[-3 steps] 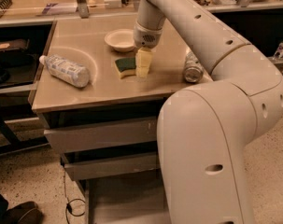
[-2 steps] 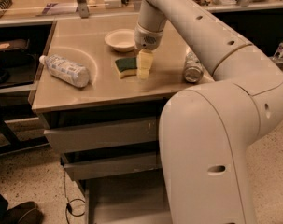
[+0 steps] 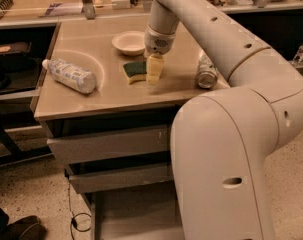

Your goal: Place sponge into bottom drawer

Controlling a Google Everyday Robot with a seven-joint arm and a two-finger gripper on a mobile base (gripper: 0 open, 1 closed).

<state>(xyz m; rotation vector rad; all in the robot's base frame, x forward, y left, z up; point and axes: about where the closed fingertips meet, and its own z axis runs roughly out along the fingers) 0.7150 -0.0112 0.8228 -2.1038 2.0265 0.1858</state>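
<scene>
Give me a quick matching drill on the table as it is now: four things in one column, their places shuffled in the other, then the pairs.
Things:
1. sponge
2. bottle
3. bowl
4. gripper

Places:
a. lying on its side at the left of the table as seen in the view
b. down at the sponge's right edge
c. behind the sponge, toward the back
d. mid-table, green side up

Pairs: 1-d, 2-a, 3-c, 4-b

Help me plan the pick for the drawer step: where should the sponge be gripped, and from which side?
Probably from straight above: the sponge lies flat on the table, green side up, so pinch across its yellow foam sides. The gripper hangs at its end nearer the can; the bowl behind stands apart.
</scene>
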